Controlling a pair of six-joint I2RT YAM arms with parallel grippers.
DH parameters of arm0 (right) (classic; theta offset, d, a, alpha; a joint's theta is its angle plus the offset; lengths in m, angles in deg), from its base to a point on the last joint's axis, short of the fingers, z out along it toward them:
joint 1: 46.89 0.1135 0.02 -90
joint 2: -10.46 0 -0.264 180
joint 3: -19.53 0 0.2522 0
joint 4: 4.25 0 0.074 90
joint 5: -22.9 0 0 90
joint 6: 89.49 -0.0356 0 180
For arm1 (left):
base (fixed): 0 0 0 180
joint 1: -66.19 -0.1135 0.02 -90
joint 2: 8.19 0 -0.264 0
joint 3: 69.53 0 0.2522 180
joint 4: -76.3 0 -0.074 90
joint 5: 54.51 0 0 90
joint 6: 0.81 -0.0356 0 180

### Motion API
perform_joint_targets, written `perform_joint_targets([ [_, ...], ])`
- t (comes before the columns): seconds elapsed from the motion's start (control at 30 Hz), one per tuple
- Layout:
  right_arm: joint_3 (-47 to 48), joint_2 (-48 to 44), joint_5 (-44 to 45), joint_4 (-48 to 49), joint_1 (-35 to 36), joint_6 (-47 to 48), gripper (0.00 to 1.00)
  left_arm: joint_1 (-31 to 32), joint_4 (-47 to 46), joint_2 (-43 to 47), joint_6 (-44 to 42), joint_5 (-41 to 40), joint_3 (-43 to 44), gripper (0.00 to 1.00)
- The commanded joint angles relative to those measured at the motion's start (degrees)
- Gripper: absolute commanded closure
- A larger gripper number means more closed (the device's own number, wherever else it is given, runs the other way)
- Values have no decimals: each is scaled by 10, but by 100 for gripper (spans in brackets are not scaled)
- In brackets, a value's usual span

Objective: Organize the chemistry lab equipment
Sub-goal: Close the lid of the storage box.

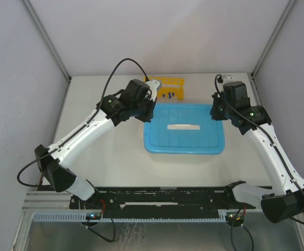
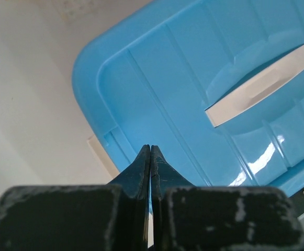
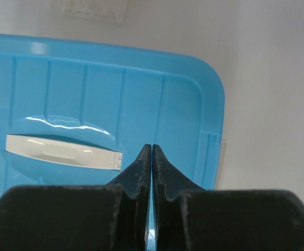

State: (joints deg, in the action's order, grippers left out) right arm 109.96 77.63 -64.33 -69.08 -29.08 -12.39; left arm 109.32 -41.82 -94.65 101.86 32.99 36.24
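Blue lid [image 1: 184, 128] lies on the table [image 1: 104, 172]; left tool [image 2: 150, 151] and right tool [image 3: 152, 150] hover pinched closed, empty, at its opposite ends. Yellow tube rack [image 1: 171, 87] with blue-capped tubes [image 1: 168, 95] sits behind.

Blue lid [image 1: 186, 137], white handle [image 1: 183, 127]; yellow rack [image 1: 170, 83].

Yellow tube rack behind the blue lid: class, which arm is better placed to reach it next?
Probably the left. The left gripper sits at the lid's far-left corner, right beside the yellow rack. The right gripper is at the opposite edge, farther away.
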Motion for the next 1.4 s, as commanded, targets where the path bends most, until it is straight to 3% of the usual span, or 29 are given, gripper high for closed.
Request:
perform_joint_targets([
  [0.0, -14, -32, 20, -2, 5, -12, 100, 5, 4, -6, -13, -14, -19, 99],
  [1.1, -36, -47, 16, -25, 7, -18, 100, 6, 59, -7, 35, -80, -157, 100],
  [1.37, -37, -44, 10, -23, 11, -18, 100, 6, 88, 3, 32, -112, -120, 100],
])
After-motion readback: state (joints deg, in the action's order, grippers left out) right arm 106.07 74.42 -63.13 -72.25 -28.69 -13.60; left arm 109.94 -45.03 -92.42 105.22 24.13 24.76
